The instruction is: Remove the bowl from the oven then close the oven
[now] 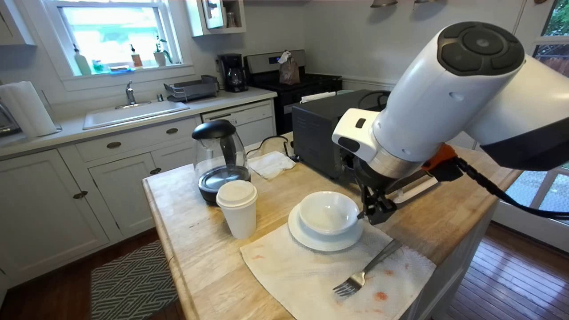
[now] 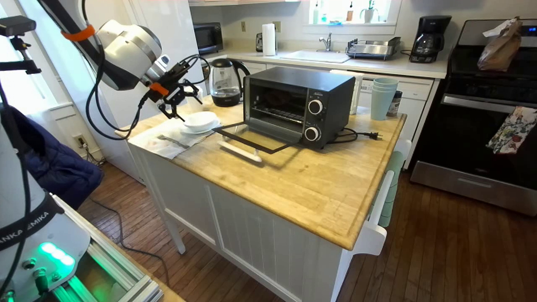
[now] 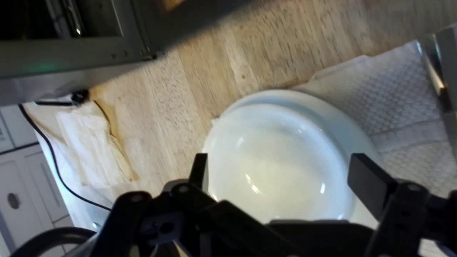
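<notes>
The white bowl [image 1: 330, 212] rests on the white plate [image 1: 311, 240], on a paper towel beside the oven. The bowl also shows in an exterior view [image 2: 200, 120] and fills the middle of the wrist view [image 3: 275, 157]. The dark oven [image 2: 277, 100] stands with its glass door [image 2: 260, 137] dropped open; its rack shows inside. In the wrist view my gripper [image 3: 279, 171] is open, its fingers spread wide over opposite sides of the bowl. It is also close to the bowl in both exterior views [image 1: 375, 212] [image 2: 188, 107]. Whether a finger touches the bowl I cannot tell.
A fork [image 1: 366, 269] lies on the stained paper towel [image 1: 284, 266]. A white lidded cup [image 1: 238, 213] and a glass kettle [image 1: 221, 164] stand near the plate. The door's white handle [image 2: 240, 152] juts over the table. Stacked cups [image 2: 383, 98] stand behind the oven.
</notes>
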